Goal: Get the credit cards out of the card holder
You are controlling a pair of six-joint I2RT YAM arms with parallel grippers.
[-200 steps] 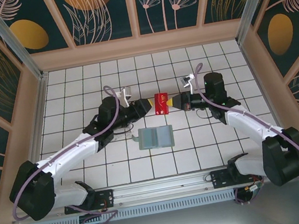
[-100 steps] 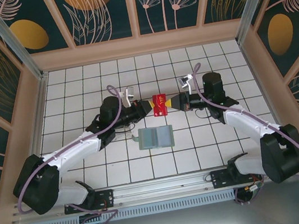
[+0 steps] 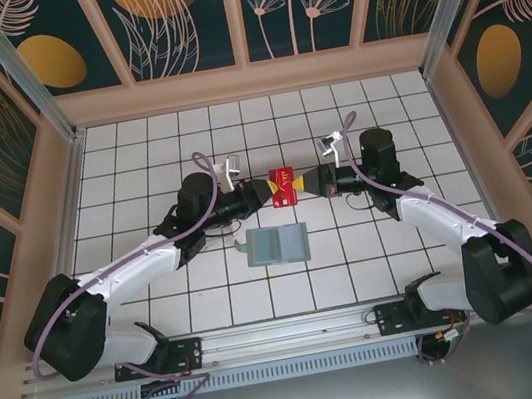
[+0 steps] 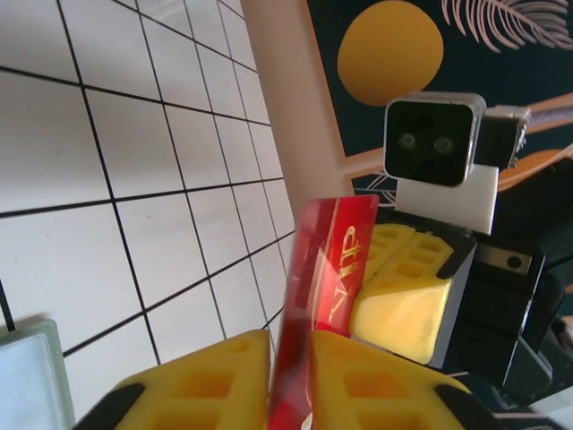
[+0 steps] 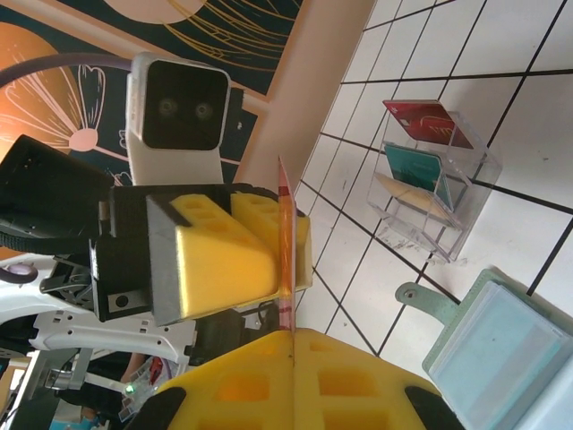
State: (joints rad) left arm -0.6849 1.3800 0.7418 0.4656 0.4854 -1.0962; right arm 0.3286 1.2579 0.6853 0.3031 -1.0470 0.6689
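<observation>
A: Where is your red card (image 3: 285, 183) right now?
B: It's up in the air over the tiled bench (image 3: 137, 149), held roughly flat between your two arms. Your left end effector (image 3: 267, 190) is closing on its left end. In the left wrist view the yellow pads (image 4: 215, 376) are still closing in on both faces of the card.
A: And your right end effector (image 3: 306, 183)?
B: It's clamped on the opposite end of the same card, pads tight against it.
A: What about the card holder (image 3: 278, 244)?
B: It lies open on the bench, nearer the arm bases than the card and apart from both end effectors, with its light blue inside facing up. Your right wrist view also catches a clear tray (image 5: 430, 193) near the holder, with red, teal and tan cards in it.
</observation>
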